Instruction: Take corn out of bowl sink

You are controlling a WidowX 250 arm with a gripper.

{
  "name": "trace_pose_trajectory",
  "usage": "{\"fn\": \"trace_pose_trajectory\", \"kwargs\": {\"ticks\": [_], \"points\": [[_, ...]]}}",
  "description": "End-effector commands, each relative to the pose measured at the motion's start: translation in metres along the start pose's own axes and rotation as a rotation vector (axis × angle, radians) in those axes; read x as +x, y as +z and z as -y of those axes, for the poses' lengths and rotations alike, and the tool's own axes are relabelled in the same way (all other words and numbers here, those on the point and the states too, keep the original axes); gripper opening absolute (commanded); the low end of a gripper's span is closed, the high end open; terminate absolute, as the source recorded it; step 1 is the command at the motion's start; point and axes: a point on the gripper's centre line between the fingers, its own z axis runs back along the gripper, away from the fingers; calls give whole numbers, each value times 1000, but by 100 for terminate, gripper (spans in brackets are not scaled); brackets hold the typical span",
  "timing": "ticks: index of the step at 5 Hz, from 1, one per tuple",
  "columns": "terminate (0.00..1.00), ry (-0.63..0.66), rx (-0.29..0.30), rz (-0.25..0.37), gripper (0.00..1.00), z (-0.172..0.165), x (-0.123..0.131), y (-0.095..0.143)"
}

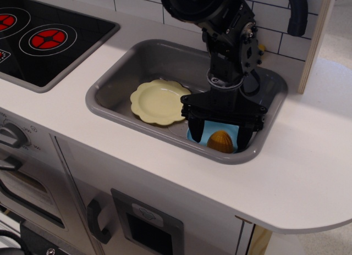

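Observation:
The yellow-orange corn (220,140) sits in the light blue bowl (209,128) at the front right of the grey sink (118,76). My black gripper (220,140) is open, lowered into the bowl, with one finger (196,133) left of the corn and the other finger (243,138) right of it. The fingers straddle the corn without closing on it. The gripper body hides part of the bowl.
A pale yellow scalloped plate (158,101) lies in the sink left of the bowl. A black stovetop with red burners (47,39) is at the far left. A yellow object (261,48) peeks out behind the arm. White countertop (308,156) surrounds the sink.

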Motion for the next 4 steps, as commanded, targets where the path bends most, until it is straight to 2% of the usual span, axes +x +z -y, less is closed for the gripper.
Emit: {"fn": "trace_pose_trajectory", "kwargs": {"ticks": [1,4], "points": [[0,7,-11,22,0,3,7,1],[0,21,-58,26,0,-1,15,21]]}}
